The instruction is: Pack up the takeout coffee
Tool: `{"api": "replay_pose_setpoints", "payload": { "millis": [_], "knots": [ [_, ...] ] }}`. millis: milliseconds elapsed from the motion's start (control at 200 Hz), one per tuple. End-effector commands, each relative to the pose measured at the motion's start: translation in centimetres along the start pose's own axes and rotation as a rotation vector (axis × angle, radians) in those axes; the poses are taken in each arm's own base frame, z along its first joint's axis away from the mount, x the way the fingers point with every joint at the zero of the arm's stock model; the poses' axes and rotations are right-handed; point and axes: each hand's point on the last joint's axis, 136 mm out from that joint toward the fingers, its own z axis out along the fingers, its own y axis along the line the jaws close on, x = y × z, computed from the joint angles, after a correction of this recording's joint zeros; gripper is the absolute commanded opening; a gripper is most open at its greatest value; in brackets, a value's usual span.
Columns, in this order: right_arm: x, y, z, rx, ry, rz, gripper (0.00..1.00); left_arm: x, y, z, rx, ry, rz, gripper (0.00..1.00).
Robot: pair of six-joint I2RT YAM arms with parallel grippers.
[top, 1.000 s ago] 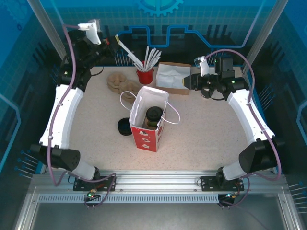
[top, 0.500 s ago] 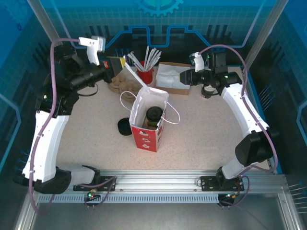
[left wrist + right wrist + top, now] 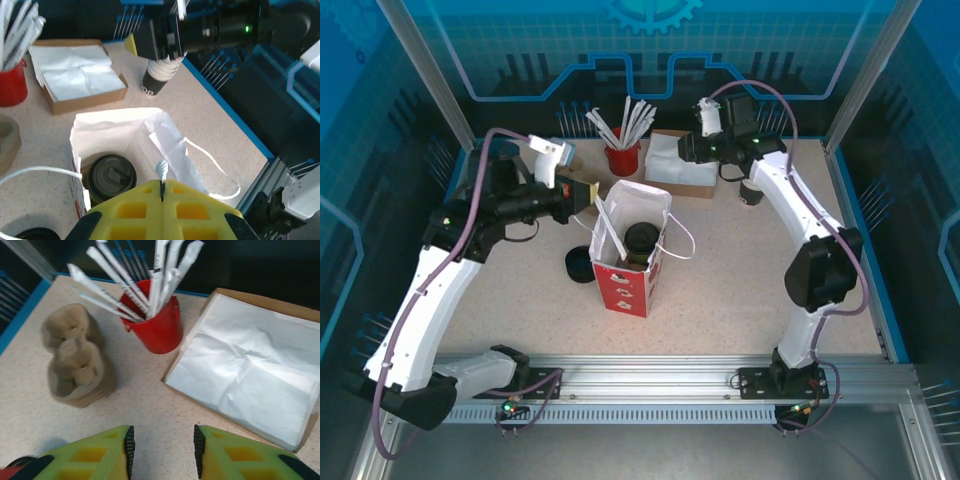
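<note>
My left gripper, pinching a straw, hangs just left of the bagged coffee; right gripper gapes, farther off.

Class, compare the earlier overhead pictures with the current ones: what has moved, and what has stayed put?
The left gripper swung from the back-left corner to the paper bag, carrying a wrapped straw whose tip now dips inside. The right gripper, open, moved left toward the red cup. The takeout coffee, the bag and the cup stayed put.
</note>
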Motion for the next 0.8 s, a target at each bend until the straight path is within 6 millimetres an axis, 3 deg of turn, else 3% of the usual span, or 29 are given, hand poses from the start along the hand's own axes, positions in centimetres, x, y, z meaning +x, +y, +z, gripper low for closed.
{"api": "replay_pose_setpoints", "payload": {
  "millis": [0,270,435,510,665,775,795],
  "knots": [
    [-0.8,-1.4,1.7,0.097,-0.015,0.024,0.41,0.8,-1.5,0.2,0.081,-0.015,0.064,0.00],
    [-0.1,-3.6,6.3,0.178,0.023,0.052,0.47,4.2,-1.4,2.4,0.131,0.035,0.070,0.00],
    [0.5,-4.1,8.8,0.203,0.048,0.046,0.47,4.8,-1.2,2.5,0.134,0.037,0.074,0.00],
    [0.5,-4.9,9.4,0.245,0.047,0.053,0.48,4.7,-1.2,2.3,0.129,0.032,0.080,0.21],
    [0.5,-5.8,10.6,0.292,0.047,0.065,0.49,4.2,-1.0,1.8,0.094,0.025,0.091,0.45],
    [0.0,-6.1,10.8,0.309,0.040,0.063,0.53,3.7,-0.9,1.4,0.067,0.013,0.098,0.52],
    [0.9,-6.4,11.9,0.317,0.062,0.062,0.53,3.5,-0.8,1.3,0.060,0.009,0.099,0.53]
  ]
}}
